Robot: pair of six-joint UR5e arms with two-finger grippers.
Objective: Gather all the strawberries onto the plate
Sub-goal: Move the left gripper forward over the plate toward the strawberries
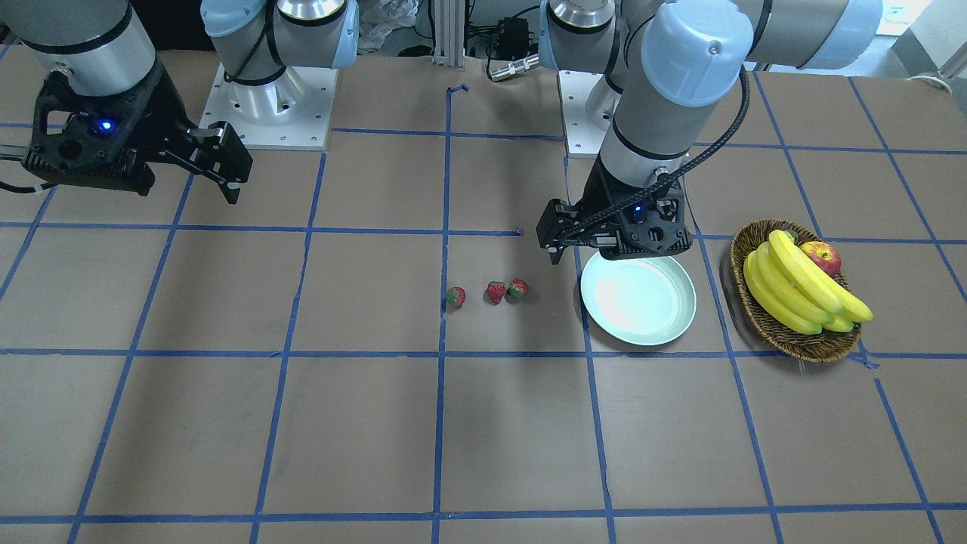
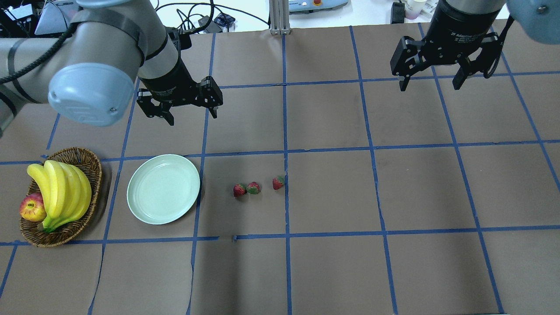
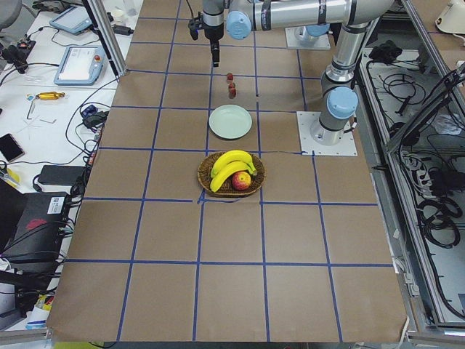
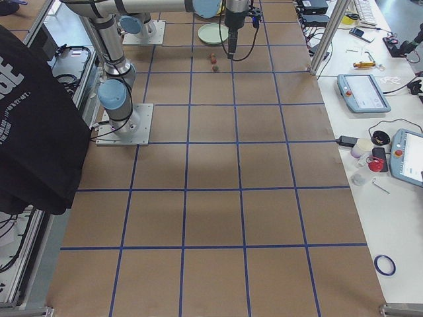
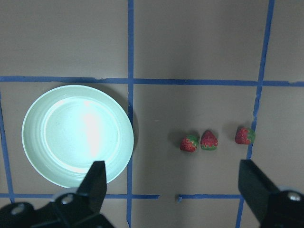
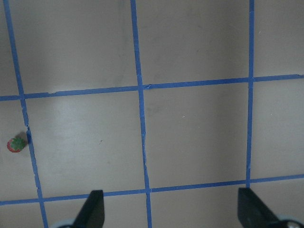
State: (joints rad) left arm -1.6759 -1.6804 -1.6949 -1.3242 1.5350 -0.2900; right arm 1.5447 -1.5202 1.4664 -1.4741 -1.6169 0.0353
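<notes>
Across the brown, blue-gridded table (image 2: 332,271), three strawberries (image 2: 253,188) lie in a row near one plate (image 2: 163,189), none on it. One basket (image 2: 94,175) stands beside the plate. The left gripper (image 2: 192,117) and right gripper (image 2: 429,86) both hang wide, holding nothing.

- silver-grey tubular arms (image 2: 26,50), pale-blue round joint caps (image 2: 89,94)
- matte black left gripper (image 2: 193,117), matte black right gripper (image 2: 428,86); white collar lettering (image 2: 464,33)
- black braided cable (image 1: 718,149); blue LED (image 1: 106,125)
- white screwed base plates (image 1: 302,125)

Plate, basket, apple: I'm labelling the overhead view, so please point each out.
plate (image 2: 163,189), overhead exterior view, bare centre.
basket (image 2: 97,175), overhead exterior view, right rim.
apple (image 2: 33,207), overhead exterior view, visible middle.
</notes>
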